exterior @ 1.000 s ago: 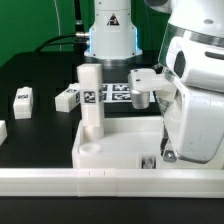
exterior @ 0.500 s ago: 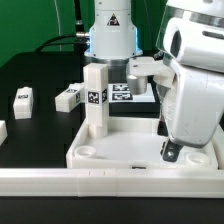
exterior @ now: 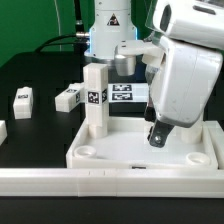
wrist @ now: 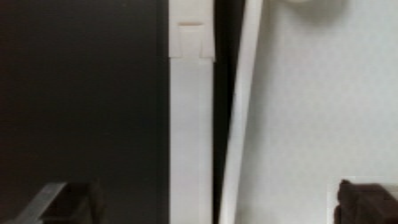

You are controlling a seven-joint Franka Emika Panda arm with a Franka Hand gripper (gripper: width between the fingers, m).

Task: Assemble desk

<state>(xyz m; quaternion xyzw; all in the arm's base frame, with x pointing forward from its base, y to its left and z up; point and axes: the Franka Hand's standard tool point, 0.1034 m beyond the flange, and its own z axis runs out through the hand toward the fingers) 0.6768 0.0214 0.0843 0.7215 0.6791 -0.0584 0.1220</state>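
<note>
Gripper (exterior: pixel 155 136) has lifted, jaws apart — desk (exterior: pixel 125 142) just below.

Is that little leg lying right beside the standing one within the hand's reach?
Probably yes: the hand is open and holds nothing, and the lying leg sits uncovered, though the standing leg is roughly between them.

A matte black table (exterior: pixel 40 75) fills the ground. Behind it, on the far side, stands a green backdrop (exterior: pixel 30 20) of flat, even colour. A thin black cable (exterior: pixel 60 41) runs along the table's far edge, rising toward the exterior view's right. The marker board (exterior: pixel 125 92) lies flat on the table, far of the middle, with its black tags partly hidden. A long low white rail (exterior: pixel 60 180) spans the whole near edge. The wrist view shows the table as a plain dark field.
</note>
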